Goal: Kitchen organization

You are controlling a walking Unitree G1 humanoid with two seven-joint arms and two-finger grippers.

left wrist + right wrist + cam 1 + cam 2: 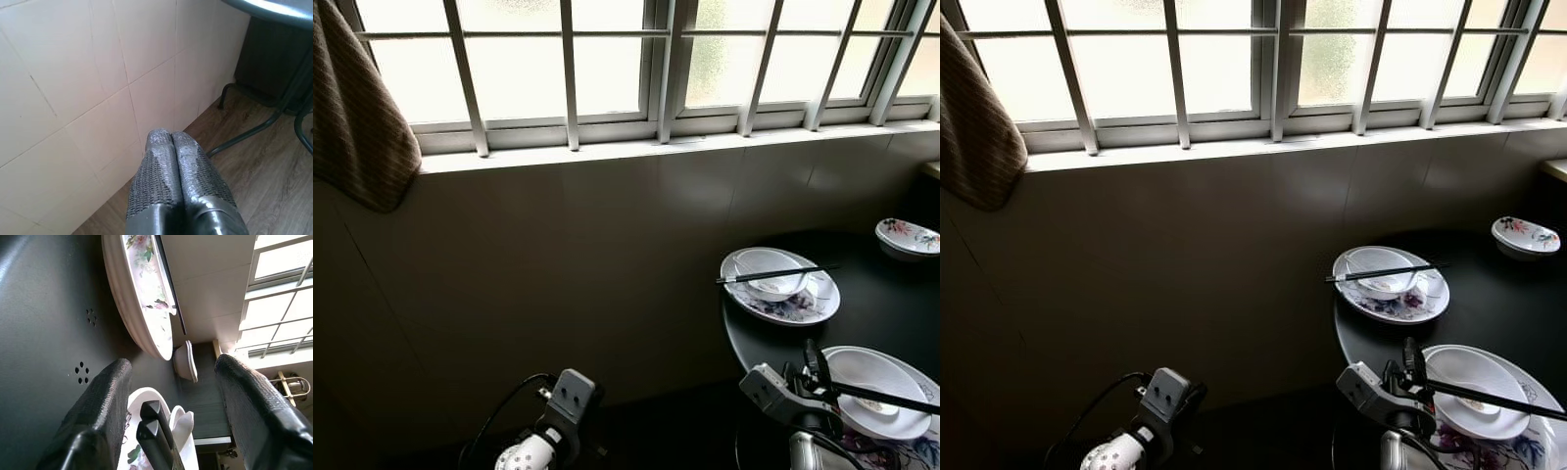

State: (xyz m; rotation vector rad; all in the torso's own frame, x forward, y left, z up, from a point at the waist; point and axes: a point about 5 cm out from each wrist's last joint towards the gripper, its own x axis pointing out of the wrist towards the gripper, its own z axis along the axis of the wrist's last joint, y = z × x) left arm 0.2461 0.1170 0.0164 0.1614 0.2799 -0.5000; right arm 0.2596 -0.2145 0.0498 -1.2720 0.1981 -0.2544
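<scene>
A round black table [881, 304] carries two place settings. The near one is a white bowl [876, 392] on a floral plate [901, 450] with black chopsticks [891, 397] laid across it. My right gripper [815, 377] hovers at the bowl's left rim. In the right wrist view it [173, 364] is open, and the chopstick ends [154, 431] lie between its fingers untouched. The far setting has a bowl [769, 269], a plate [803, 305] and chopsticks [773, 275]. My left gripper [172, 139] is shut on nothing, low beside the tiled wall.
A small floral dish [908, 236] sits at the table's far right. A dark wall under a barred window [607, 69] runs behind the table. A brown cloth [357, 108] hangs at the upper left. Metal table legs [259, 127] stand on a wood floor.
</scene>
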